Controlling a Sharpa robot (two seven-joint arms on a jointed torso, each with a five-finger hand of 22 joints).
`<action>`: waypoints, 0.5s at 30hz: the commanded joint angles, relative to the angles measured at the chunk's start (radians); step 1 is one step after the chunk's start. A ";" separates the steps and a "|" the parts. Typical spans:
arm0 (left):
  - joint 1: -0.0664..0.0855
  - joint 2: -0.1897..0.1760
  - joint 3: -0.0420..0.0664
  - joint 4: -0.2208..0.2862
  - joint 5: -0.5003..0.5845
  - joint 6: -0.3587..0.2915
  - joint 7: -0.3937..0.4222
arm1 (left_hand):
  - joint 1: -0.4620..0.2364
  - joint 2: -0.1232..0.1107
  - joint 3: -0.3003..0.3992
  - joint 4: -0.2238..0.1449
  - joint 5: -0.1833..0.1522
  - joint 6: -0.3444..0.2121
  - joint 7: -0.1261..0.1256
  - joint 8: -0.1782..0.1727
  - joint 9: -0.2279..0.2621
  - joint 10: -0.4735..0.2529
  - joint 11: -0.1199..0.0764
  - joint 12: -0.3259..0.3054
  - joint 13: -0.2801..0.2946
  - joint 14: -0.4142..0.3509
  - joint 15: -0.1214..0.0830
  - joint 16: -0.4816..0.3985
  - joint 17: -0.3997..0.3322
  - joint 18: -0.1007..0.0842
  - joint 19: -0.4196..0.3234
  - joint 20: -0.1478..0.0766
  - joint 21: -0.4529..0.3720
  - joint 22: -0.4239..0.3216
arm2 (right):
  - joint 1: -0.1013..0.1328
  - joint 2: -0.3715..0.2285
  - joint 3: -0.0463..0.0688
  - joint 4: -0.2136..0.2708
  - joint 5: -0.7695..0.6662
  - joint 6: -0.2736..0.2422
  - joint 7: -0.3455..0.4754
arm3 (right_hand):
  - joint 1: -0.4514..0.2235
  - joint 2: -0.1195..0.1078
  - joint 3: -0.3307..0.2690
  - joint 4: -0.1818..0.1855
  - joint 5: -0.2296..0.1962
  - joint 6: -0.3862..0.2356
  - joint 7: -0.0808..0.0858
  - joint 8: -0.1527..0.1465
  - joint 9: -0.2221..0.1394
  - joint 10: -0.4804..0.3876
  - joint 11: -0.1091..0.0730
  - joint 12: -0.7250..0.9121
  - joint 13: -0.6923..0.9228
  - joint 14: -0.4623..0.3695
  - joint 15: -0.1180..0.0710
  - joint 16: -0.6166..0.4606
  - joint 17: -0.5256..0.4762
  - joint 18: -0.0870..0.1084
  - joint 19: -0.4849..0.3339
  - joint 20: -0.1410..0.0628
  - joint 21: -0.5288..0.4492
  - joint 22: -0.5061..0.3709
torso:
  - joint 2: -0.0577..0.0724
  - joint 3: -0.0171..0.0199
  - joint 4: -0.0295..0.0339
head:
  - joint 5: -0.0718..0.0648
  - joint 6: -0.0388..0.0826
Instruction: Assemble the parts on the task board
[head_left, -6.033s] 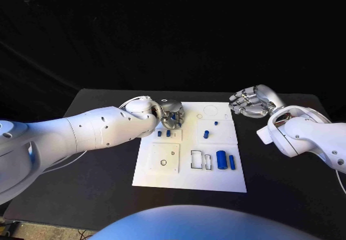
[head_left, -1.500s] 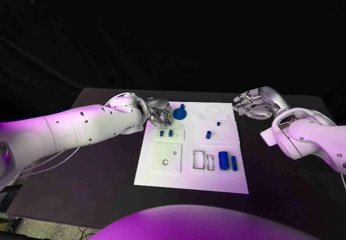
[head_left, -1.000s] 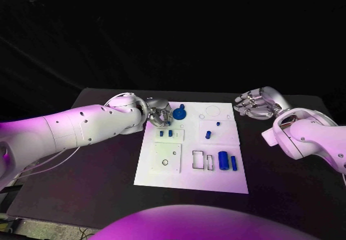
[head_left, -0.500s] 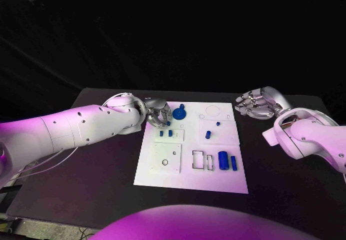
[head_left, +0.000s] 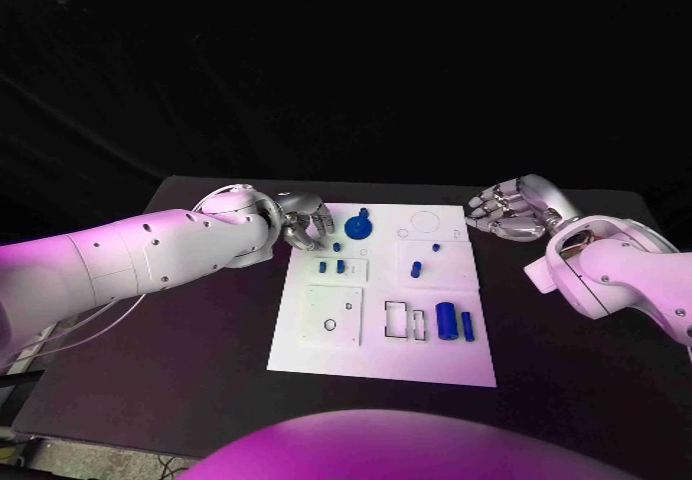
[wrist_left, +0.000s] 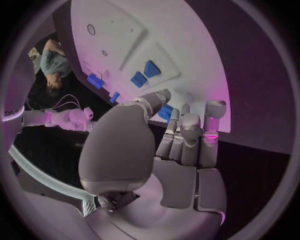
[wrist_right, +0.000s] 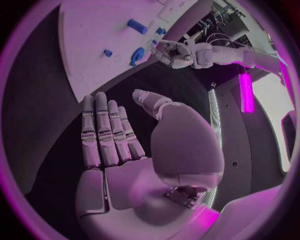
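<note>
Left hand (head_left: 299, 226) is held empty, fingers apart, beside the round blue part (head_left: 358, 226); the part could be knocked askew by a careless reach.

The flat white task board (head_left: 382, 350) looks like smooth, matt plastic, and the small blue parts (head_left: 444, 318) on it look like smooth plastic with a light shine. The black table (head_left: 202, 340) has a dull, matt top. The silver left hand (head_left: 299, 228) and the silver right hand (head_left: 498, 212) look like polished metal, and the white arm shells (head_left: 144, 255) are glossy, smooth plastic
</note>
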 joint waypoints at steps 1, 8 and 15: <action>0.001 -0.016 0.005 0.021 0.078 -0.077 0.067 | -0.001 0.007 -0.003 0.002 -0.005 0.022 0.007 0.016 -0.002 0.014 -0.004 0.012 0.000 -0.006 -0.003 -0.004 -0.010 0.015 0.002 0.001 0.006 0.088 | -0.001 0.005 0.000 0.000 -0.168 0.121 -0.034 | 0.034 0.009 -0.004 -0.018 -0.023 0.023 -0.013 0.012 -0.006 0.006 -0.014 -0.003 -0.008 0.059 -0.018 0.037 0.014 0.014 0.050 -0.017 0.028 0.008 | 0.000 -0.0003 0.0000 | -0.003 0.000; 0.001 -0.076 0.018 0.079 0.509 -0.160 0.215 | -0.005 0.015 0.031 0.002 0.017 0.066 0.037 0.052 -0.011 0.016 -0.007 0.019 -0.011 -0.134 -0.009 -0.169 -0.295 0.048 -0.097 -0.004 -0.187 0.038 | 0.002 0.022 0.000 -0.017 -0.444 0.277 -0.069 | 0.070 0.024 -0.003 -0.072 0.017 0.086 -0.037 0.024 -0.028 0.068 -0.040 -0.044 -0.036 0.175 -0.062 0.095 0.051 0.004 0.115 -0.075 0.162 0.140 | -0.003 -0.0039 0.0050 | -0.022 0.000; 0.001 -0.135 0.022 0.129 1.051 -0.133 0.292 | -0.048 0.035 0.053 0.025 0.003 0.090 0.044 0.077 -0.015 0.085 -0.019 0.052 -0.007 -0.195 -0.014 -0.241 -0.339 0.064 -0.192 -0.009 -0.341 -0.002 | 0.003 0.068 0.001 -0.053 -0.618 0.321 -0.097 | 0.025 0.002 0.007 -0.053 -0.035 0.099 -0.054 0.010 -0.055 0.128 -0.066 -0.122 -0.043 0.380 -0.103 0.442 0.269 0.008 0.250 -0.118 0.381 0.334 | -0.002 -0.0040 0.0024 | -0.052 0.000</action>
